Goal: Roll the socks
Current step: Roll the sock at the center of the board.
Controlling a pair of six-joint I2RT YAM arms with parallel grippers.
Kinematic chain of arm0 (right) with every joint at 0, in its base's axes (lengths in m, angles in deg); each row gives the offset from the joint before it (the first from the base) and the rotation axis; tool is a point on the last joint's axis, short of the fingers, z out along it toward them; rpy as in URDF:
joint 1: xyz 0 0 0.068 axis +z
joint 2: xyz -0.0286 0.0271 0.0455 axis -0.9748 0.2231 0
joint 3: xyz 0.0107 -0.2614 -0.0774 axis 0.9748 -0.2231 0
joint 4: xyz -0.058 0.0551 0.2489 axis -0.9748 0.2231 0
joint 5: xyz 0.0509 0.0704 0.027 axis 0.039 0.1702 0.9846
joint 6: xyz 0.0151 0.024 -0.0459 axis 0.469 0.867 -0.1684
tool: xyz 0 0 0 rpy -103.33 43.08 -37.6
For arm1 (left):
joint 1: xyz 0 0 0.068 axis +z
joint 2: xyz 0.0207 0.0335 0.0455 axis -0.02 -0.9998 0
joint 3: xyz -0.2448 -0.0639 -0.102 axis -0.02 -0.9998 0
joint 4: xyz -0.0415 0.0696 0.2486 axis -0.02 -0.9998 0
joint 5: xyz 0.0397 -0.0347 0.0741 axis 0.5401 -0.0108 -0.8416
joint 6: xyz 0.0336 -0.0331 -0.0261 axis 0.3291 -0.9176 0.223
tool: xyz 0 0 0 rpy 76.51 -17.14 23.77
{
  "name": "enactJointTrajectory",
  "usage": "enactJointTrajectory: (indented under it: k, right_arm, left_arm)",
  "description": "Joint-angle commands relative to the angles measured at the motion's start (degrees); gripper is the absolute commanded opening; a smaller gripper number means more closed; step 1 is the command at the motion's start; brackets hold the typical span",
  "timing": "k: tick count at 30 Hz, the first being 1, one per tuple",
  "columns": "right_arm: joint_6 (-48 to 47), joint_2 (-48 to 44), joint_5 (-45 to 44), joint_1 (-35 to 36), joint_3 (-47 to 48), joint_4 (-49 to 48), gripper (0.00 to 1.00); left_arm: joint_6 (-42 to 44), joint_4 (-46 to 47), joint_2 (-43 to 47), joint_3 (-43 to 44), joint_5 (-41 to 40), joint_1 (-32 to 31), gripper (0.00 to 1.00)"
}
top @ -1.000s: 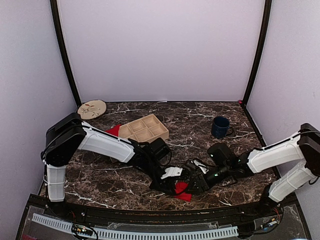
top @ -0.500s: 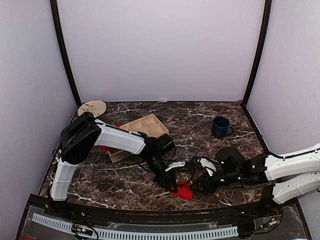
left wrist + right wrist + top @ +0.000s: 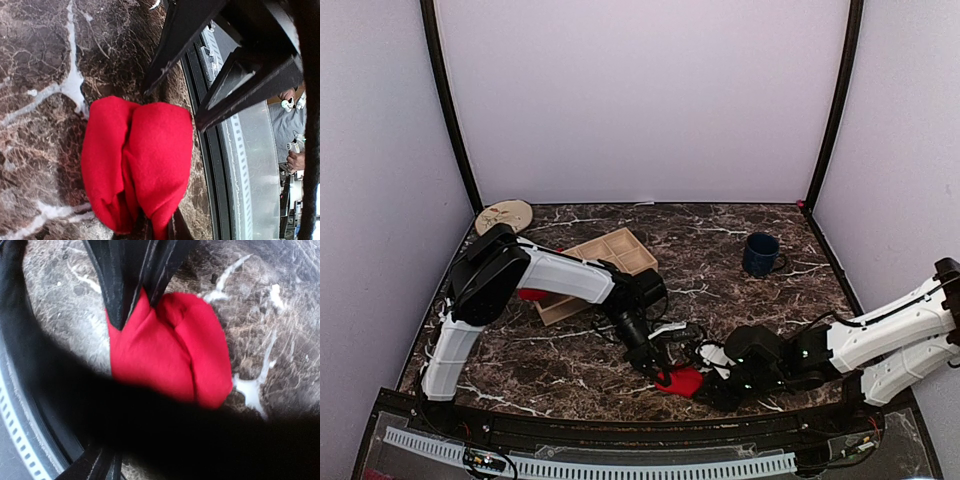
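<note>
A red sock (image 3: 682,380) lies bunched into a folded lump on the marble table near the front edge. It fills the left wrist view (image 3: 137,160) and the right wrist view (image 3: 170,352). My left gripper (image 3: 666,370) is shut on the sock's edge; its fingers pinch the cloth at the bottom of its own view (image 3: 156,227) and show from above in the right wrist view (image 3: 131,290). My right gripper (image 3: 716,388) sits low just right of the sock; its fingers are parted and empty. A second red sock (image 3: 531,294) lies at the left, partly under the tray.
A wooden compartment tray (image 3: 610,258) stands behind the left arm. A blue mug (image 3: 760,254) is at the back right, a round plate (image 3: 503,216) at the back left. The black front rail (image 3: 220,165) runs close beside the sock.
The right arm has drawn in and dropped lower beside the sock. The left gripper has turned, holding the sock, which has bunched into a tighter lump.
</note>
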Motion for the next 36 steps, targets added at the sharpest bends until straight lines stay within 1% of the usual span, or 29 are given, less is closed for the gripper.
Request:
enactJointTrajectory:
  k: [1,11,12,14,15,20,22,25,28,31,34,36]
  right_arm:
    - [-2.4,2.0,-4.1,1.1,3.5,-1.7,0.44]
    - [-5.1,6.8,-4.0,2.5,7.6,-0.2,0.48]
    - [-5.3,7.2,-4.0,2.6,8.0,-0.1,0.50]
    - [-5.7,7.9,-4.0,2.8,8.5,0.2,0.58]
    - [-5.9,8.2,-4.0,2.8,8.8,0.3,0.58]
    - [-7.5,10.4,-3.7,3.1,10.1,1.2,0.59]
    - [-8.2,11.4,-3.6,3.2,10.8,1.7,0.57]
    - [-8.9,12.8,-3.6,3.4,11.7,2.4,0.52]
    - [-9.3,13.6,-3.5,3.6,12.0,2.8,0.42]
    - [-9.5,13.9,-3.8,3.7,12.3,3.2,0.29]
    - [-9.5,14.1,-3.9,3.8,12.3,3.5,0.13]
    - [-9.3,14.3,-3.4,3.8,12.1,3.4,0.07]
  left_arm:
    - [1.1,-5.4,-2.1,0.5,-1.5,0.2,0.00]
    - [2.5,-7.3,-2.7,0.9,-1.1,0.3,0.00]
    - [2.6,-7.4,-2.8,1.0,-1.0,0.4,0.00]
    - [3.0,-7.9,-2.8,1.2,-0.6,0.6,0.00]
    - [3.1,-8.1,-2.8,1.3,-0.5,0.7,0.00]
    - [3.7,-8.9,-2.8,1.5,-0.1,1.1,0.00]
    - [3.8,-9.1,-2.9,1.5,0.0,1.1,0.00]
    - [4.0,-9.3,-2.8,1.5,0.2,1.3,0.00]
    - [4.0,-9.3,-2.9,1.6,0.6,1.6,0.00]
    - [4.0,-9.3,-3.1,1.7,0.6,1.7,0.00]
    - [3.6,-9.2,-3.1,1.7,0.5,1.9,0.00]
    - [3.1,-9.0,-3.2,1.7,0.3,2.1,0.00]
